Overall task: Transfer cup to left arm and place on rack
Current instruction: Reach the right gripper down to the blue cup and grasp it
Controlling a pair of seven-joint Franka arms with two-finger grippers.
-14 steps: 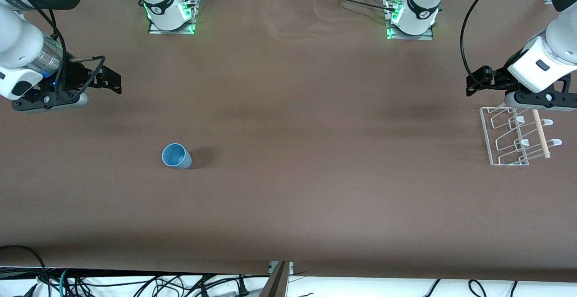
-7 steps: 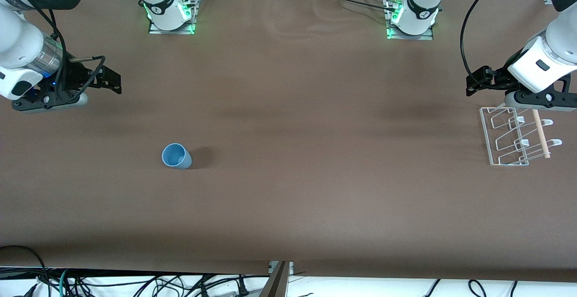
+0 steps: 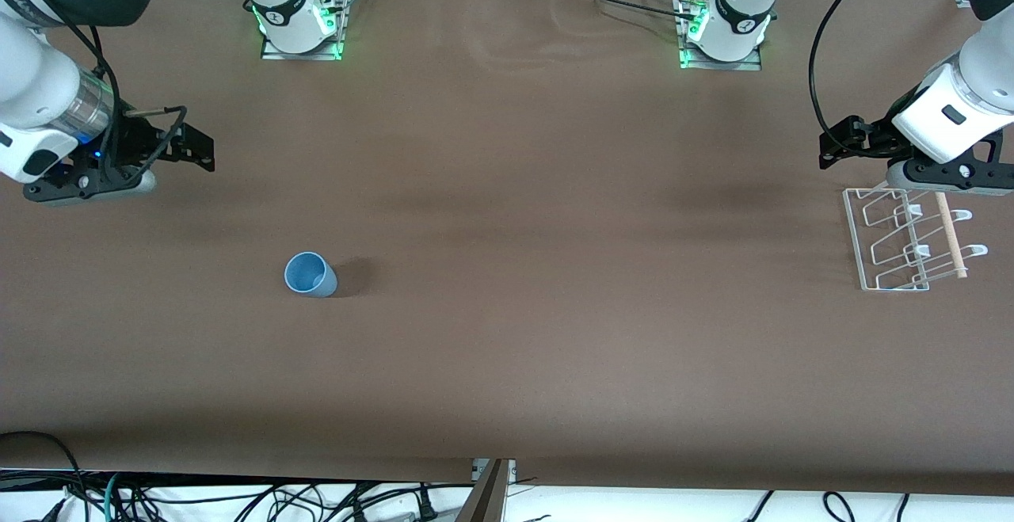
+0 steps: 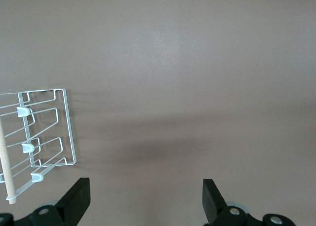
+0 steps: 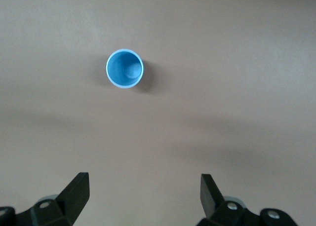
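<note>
The light-blue cup [image 3: 310,275] stands upright on the brown table, toward the right arm's end; it also shows in the right wrist view [image 5: 125,68], mouth up. My right gripper [image 3: 194,146] is open and empty, up in the air over bare table at the right arm's end, well apart from the cup. The white wire rack [image 3: 907,238] with its wooden rod sits at the left arm's end; it also shows in the left wrist view [image 4: 42,132]. My left gripper [image 3: 838,144] is open and empty, over the table beside the rack.
The two arm bases [image 3: 299,19] [image 3: 725,27] stand along the table's edge farthest from the front camera. Cables [image 3: 238,498] hang below the table's near edge. The brown table [image 3: 554,268] between the cup and the rack is bare.
The right arm and its gripper have shifted slightly downward in the front view. The cup, the rack and the left arm have not moved.
</note>
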